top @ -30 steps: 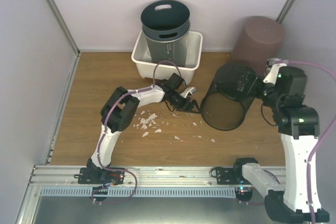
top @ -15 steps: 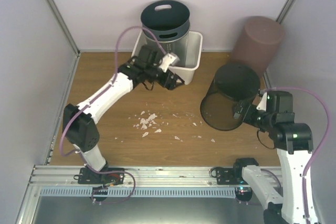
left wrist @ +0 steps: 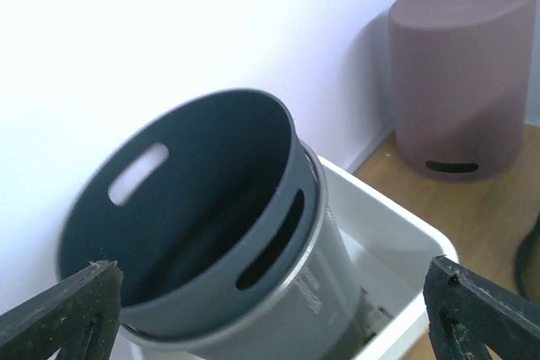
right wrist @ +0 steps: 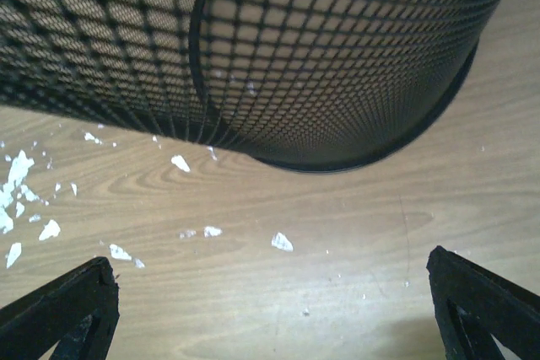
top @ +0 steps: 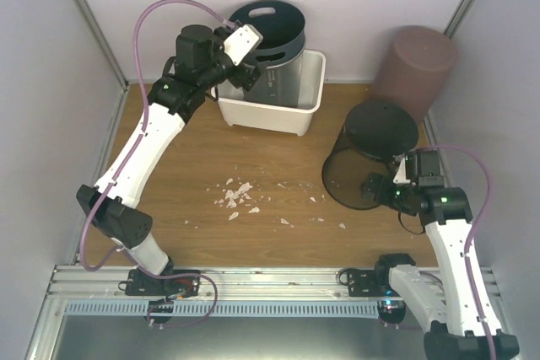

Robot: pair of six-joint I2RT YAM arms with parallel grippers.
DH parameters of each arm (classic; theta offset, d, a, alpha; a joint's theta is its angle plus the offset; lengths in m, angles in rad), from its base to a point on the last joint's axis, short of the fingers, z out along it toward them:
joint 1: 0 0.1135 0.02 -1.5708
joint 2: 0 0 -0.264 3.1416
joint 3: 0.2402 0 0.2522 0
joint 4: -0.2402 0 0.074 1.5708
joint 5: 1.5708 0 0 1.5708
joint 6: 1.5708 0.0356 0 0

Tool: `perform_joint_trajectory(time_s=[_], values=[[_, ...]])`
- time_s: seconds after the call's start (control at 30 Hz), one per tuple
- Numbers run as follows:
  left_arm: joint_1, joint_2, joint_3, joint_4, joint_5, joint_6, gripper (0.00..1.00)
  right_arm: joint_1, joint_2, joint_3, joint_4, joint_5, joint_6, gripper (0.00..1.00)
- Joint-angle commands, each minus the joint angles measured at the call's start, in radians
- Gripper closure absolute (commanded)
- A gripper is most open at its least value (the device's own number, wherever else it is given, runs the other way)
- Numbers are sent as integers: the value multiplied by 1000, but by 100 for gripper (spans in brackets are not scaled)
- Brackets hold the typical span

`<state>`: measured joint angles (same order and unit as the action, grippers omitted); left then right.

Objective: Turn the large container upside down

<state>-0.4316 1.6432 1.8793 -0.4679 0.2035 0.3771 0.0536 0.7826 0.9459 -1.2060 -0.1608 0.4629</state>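
My left gripper (left wrist: pixel 272 314) stood wide open and empty beside the white tub (top: pixel 268 116). The mesh basket (top: pixel 363 170) sat tilted to the tub's right. My right gripper (right wrist: pixel 270 309), also wide and empty, was farther right.

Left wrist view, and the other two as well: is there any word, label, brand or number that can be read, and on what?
No text can be read in any view.
Lighter grey bin, outer wall: faint marks, perhaps lettering, too blurred to read.
Dark grey bin, white tub, brown container, black mesh bin: no print visible.
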Motion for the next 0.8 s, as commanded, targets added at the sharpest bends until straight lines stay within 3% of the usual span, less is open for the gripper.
perform_joint_trajectory(time_s=[0.0, 0.17, 0.77], values=[[-1, 48, 94, 60, -41, 165, 3, 7, 65, -15, 152, -12, -64, 0], [-2, 121, 212, 6, -85, 201, 3, 18, 213, -24, 287, -13, -124, 0], [17, 195, 207, 33, -142, 225, 2, 58, 650, 130, 566, -2, -252, 0]])
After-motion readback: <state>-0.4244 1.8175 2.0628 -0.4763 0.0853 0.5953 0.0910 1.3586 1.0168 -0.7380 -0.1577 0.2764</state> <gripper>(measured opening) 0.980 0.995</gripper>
